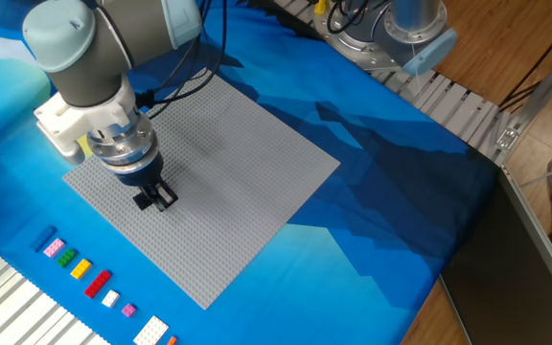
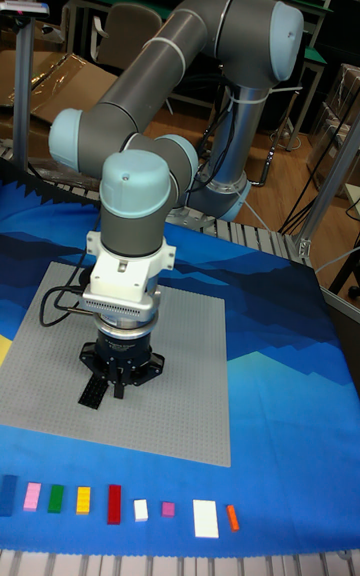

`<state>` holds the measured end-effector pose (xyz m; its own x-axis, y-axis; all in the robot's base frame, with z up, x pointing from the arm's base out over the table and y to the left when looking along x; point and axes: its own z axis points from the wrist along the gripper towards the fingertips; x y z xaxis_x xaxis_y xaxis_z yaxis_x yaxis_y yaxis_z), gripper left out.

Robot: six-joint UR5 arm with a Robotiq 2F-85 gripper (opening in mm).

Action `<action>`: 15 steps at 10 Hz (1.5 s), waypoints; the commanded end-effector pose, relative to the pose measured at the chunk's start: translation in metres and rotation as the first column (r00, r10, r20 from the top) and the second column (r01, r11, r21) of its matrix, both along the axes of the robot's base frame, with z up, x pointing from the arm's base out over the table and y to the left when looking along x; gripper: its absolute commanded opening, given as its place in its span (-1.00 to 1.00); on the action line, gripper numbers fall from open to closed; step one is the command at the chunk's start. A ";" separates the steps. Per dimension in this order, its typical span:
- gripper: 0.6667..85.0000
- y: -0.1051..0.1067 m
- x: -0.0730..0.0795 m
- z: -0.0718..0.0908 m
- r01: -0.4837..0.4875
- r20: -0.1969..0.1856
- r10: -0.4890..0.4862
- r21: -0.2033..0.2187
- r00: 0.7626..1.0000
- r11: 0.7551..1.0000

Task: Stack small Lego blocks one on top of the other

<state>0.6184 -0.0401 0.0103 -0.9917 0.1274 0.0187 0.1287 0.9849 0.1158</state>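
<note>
The flat black Lego block (image 1: 145,200) lies on the grey baseplate (image 1: 247,153), seen also as a dark bar (image 2: 92,391) in the tall fixed view. My gripper (image 1: 159,195) points straight down with its dark fingertips right beside the black block, touching or almost touching its right end (image 2: 114,386). The fingers and block are both dark, so I cannot tell whether the jaws hold it. The small blue block (image 1: 44,240) lies at the far-left end of a row of bricks on the blue cloth (image 2: 8,494), away from the gripper.
The row in front of the baseplate continues with pink (image 1: 54,247), green (image 1: 65,257), yellow (image 1: 80,268), red (image 1: 97,282), white (image 1: 110,298) and more bricks. My own arm's base (image 1: 401,29) stands at the back right, where the table edge drops off.
</note>
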 end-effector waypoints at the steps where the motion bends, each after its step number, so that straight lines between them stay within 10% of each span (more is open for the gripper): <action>1: -0.99 -0.001 0.002 0.001 0.004 0.005 -0.004 0.000 1.000 1.000; 15: -0.99 -0.010 0.011 0.000 -0.024 0.045 0.025 -0.035 0.999 0.999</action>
